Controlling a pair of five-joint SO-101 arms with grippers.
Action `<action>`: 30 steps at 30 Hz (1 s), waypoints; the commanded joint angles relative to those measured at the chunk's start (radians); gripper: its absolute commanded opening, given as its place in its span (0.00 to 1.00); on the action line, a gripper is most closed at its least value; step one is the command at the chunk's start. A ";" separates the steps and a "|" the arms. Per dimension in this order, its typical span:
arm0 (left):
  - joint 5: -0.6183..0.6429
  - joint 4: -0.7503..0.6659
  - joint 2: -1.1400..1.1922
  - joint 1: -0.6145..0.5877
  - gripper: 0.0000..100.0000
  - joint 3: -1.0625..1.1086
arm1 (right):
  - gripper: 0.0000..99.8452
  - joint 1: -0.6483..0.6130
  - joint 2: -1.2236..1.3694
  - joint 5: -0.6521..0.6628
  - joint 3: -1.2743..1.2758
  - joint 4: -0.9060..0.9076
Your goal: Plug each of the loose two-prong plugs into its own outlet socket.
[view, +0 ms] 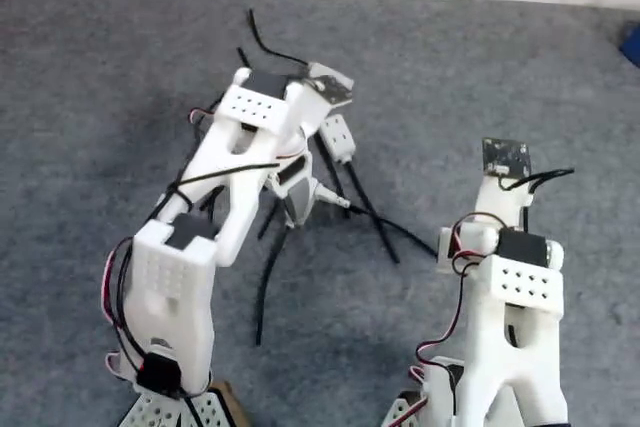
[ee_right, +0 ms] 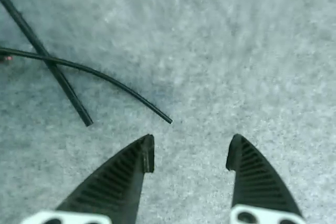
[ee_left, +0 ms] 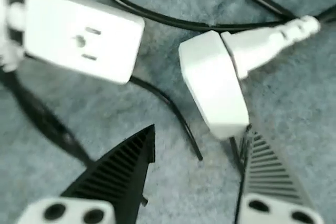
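left fingers [ee_left: 126, 166]: standing wide apart, gripping nothing, hanging low over the grey table [view: 100, 67].
side-on socket block [ee_left: 215, 87]: lying partly in the gap between the left fingers, its near end touching or just beside one of them; its long axis is running away from the fingertips, roughly in line with them.
white plug [ee_left: 262, 43]: meeting the long side of that block near its far end at a slant; whether its prongs are fully in, i cannot tell.
empty socket block [ee_left: 79, 38]: lying just beyond the other left finger, slots facing up, nothing sitting in it.
right fingers [ee_right: 123, 174]: also spread open and empty, pointing at bare table with two loose black cable ends [ee_right: 86, 121] just ahead, well apart to the right of both blocks.
nearer arm: the left one is sitting right over the blocks.
what the move is turning on: probably closing across the side-on block's short width, with the plug meeting it across its long axis.
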 commanded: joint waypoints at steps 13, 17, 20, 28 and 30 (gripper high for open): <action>-0.006 -0.005 0.213 0.042 0.10 -0.236 | 0.22 0.019 -0.033 0.014 -0.056 0.033; -0.006 0.080 0.214 0.035 0.08 -0.314 | 0.22 0.019 -0.033 0.014 -0.056 0.033; 0.000 0.161 0.213 -0.012 0.07 -0.412 | 0.22 0.019 -0.031 0.014 -0.056 0.033; -0.005 0.163 0.038 -0.285 0.07 -0.426 | 0.22 0.015 -0.024 0.015 -0.054 0.027; -0.006 0.163 -0.025 -0.367 0.08 -0.427 | 0.22 0.013 -0.024 0.015 -0.054 0.027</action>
